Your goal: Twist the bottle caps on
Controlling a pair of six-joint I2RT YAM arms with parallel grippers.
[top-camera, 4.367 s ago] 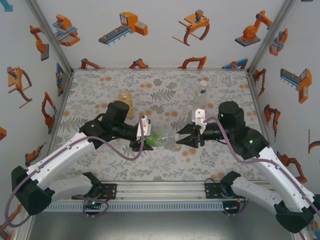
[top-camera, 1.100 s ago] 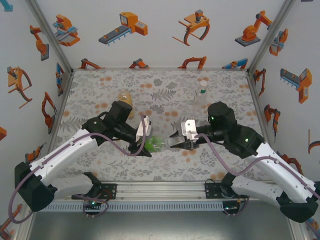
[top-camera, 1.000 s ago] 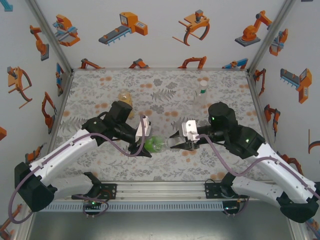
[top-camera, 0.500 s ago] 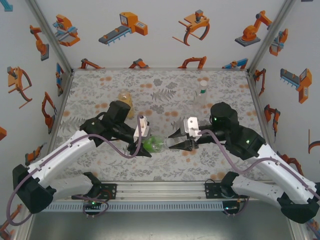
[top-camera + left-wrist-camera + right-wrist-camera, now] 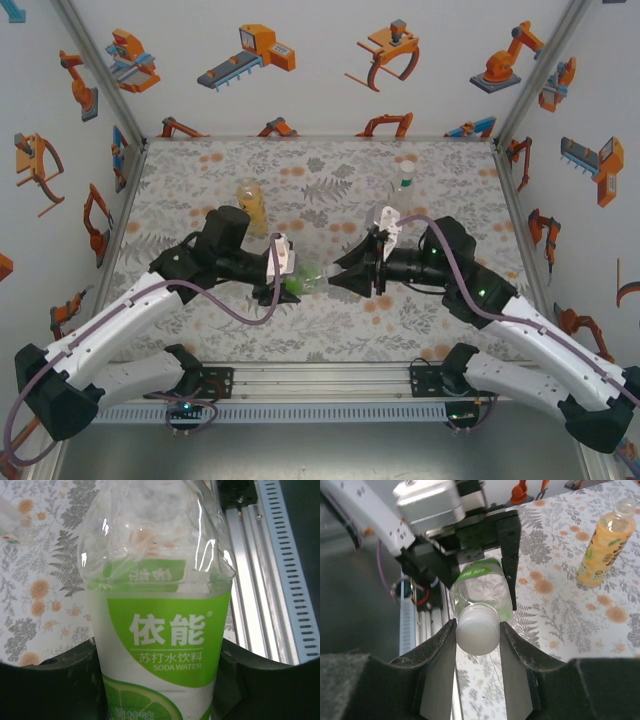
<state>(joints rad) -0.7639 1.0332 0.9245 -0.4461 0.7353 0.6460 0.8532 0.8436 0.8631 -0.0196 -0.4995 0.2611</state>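
The floral table (image 5: 330, 165) carries everything, and my two arms meet over its near middle. Since half a second ago my right wrist has rolled a little. My left elbow has slid a little toward 9 o'clock. The bottle between the hands has kept its place.

My left hand (image 5: 286, 287) is clamped round the label of the soda water bottle (image 5: 300, 283), which lies sideways off the table with its neck toward 3 o'clock. My right hand (image 5: 337, 282) meets it there, closed on the white cap (image 5: 477, 630) at the bottle's mouth.

From above, that cap is lost among the black fingers. My right wrist camera shows it plainly, with a finger pressed to each side, the bottle's clear shoulder behind it and my left hand's fingers beyond. I cannot tell how far the cap is threaded on. My left wrist camera gives the label instead: green and white, printed SODA WATER, with the aluminium rail (image 5: 260, 580) at 3 o'clock.

An amber drink bottle (image 5: 250, 200) stands upright at 11 o'clock of the held bottle, well apart. A slim clear bottle (image 5: 404, 180) stands at 1 o'clock, partly behind my right wrist.
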